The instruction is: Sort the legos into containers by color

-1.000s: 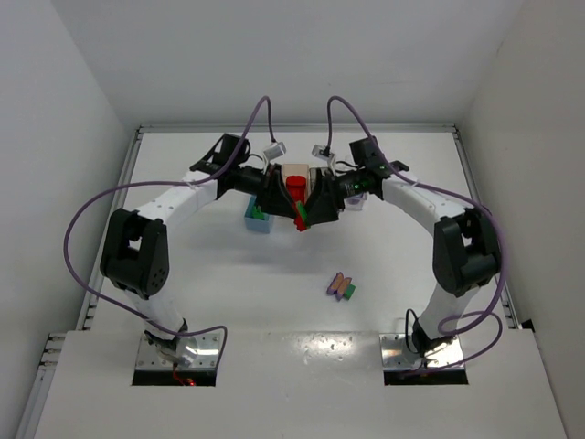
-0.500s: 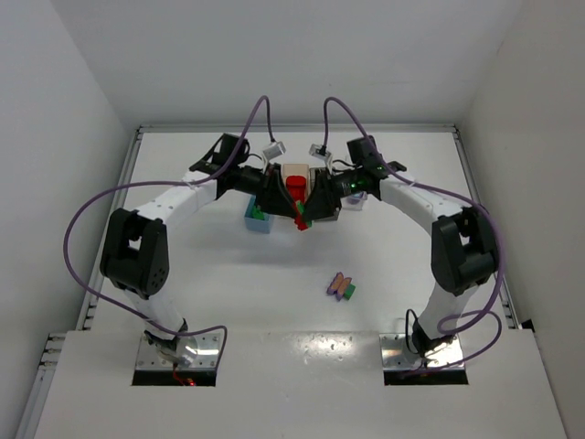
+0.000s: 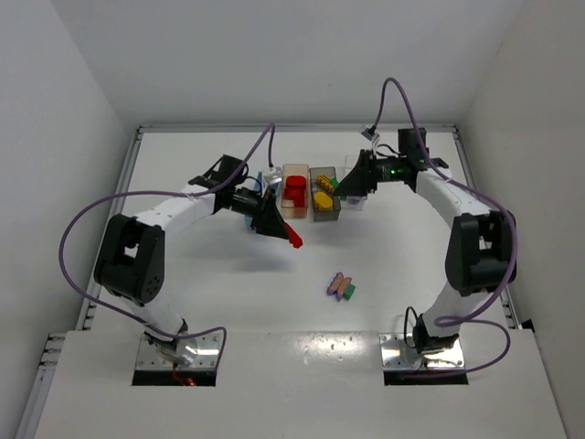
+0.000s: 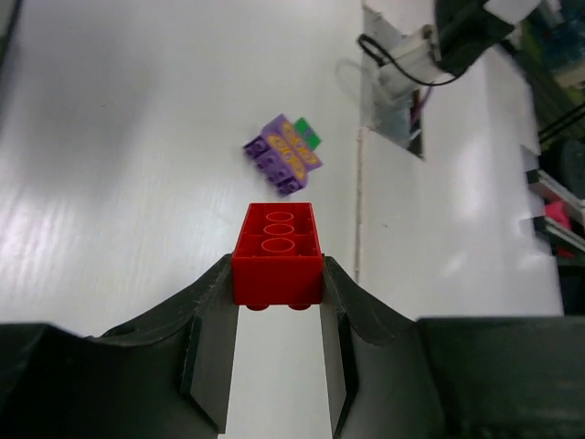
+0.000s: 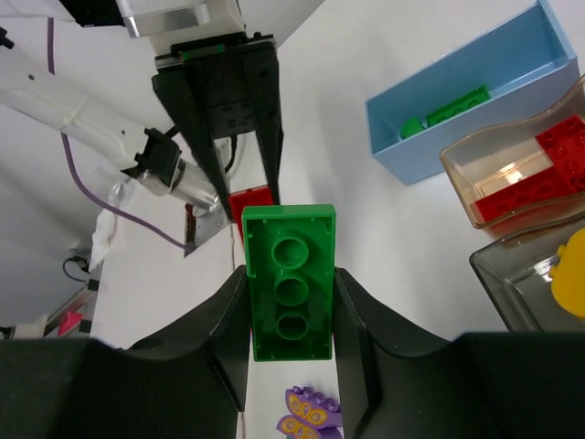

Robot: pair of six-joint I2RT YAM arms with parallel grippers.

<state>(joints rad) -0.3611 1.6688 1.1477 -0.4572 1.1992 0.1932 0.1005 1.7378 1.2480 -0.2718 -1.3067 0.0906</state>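
Observation:
My left gripper (image 3: 285, 234) is shut on a red brick (image 4: 277, 253) and holds it above the table, in front of the bins. My right gripper (image 3: 342, 186) is shut on a green brick (image 5: 291, 279) near the bins' right end. The pale orange bin (image 3: 284, 190) holds red bricks. The smoky grey bin (image 3: 325, 213) holds a yellow brick. The light blue bin (image 5: 475, 133) holds a green brick (image 5: 445, 110); my left arm mostly hides this bin in the top view. A purple, orange and green stack (image 3: 341, 287) lies on the table. The clear bin is hidden.
The bins stand in a row at the middle back of the table. The left gripper (image 5: 233, 101) with its red brick shows in the right wrist view. White walls close in the table on three sides. The arm bases sit at the near edge.
The two grippers were together over the bins on one joined piece. They have pulled apart: the left came nearer with the red brick, the right went right with the green brick.

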